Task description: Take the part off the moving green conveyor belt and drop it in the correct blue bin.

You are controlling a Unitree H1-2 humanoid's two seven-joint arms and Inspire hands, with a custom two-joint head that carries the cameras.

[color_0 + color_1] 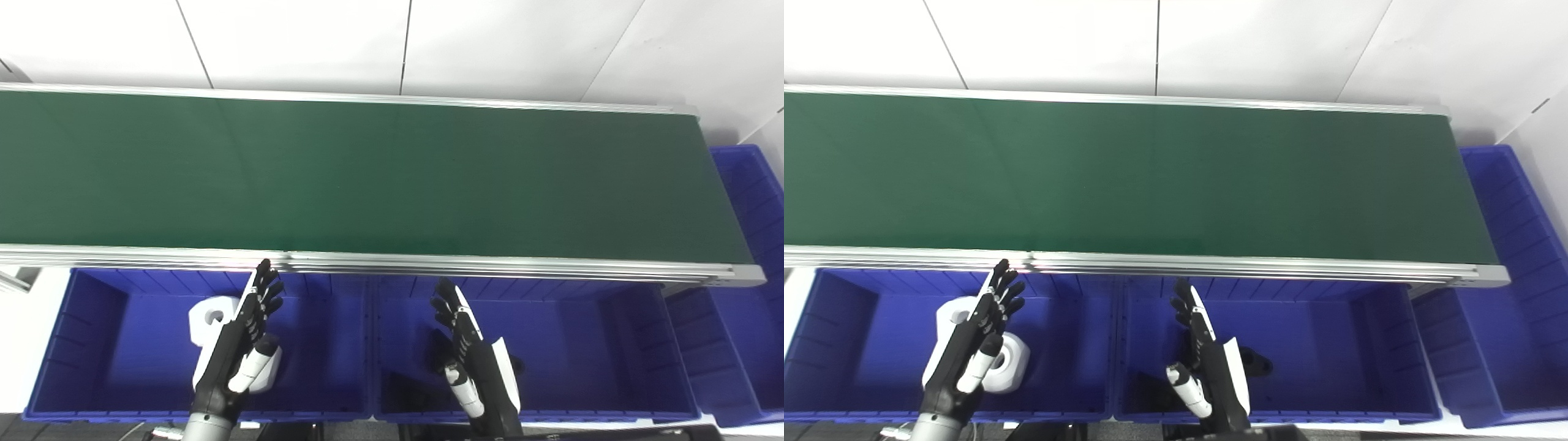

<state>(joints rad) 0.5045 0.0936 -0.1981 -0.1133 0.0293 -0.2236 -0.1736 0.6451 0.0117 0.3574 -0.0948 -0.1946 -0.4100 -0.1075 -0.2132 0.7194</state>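
Observation:
The green conveyor belt (367,171) runs across the view with no part on it. Below its near rail stand two blue bins. My left hand (245,337) hovers open over the left bin (92,343), fingers stretched toward the rail. White parts (1010,364) lie in that bin, partly hidden behind the hand. My right hand (468,346) is open above the middle bin (582,349), holding nothing. Dark parts (1255,361) lie in the middle bin beside it.
A third blue bin (750,245) stands at the belt's right end. The aluminium rail (490,266) edges the belt just ahead of both hands. White wall panels rise behind the belt.

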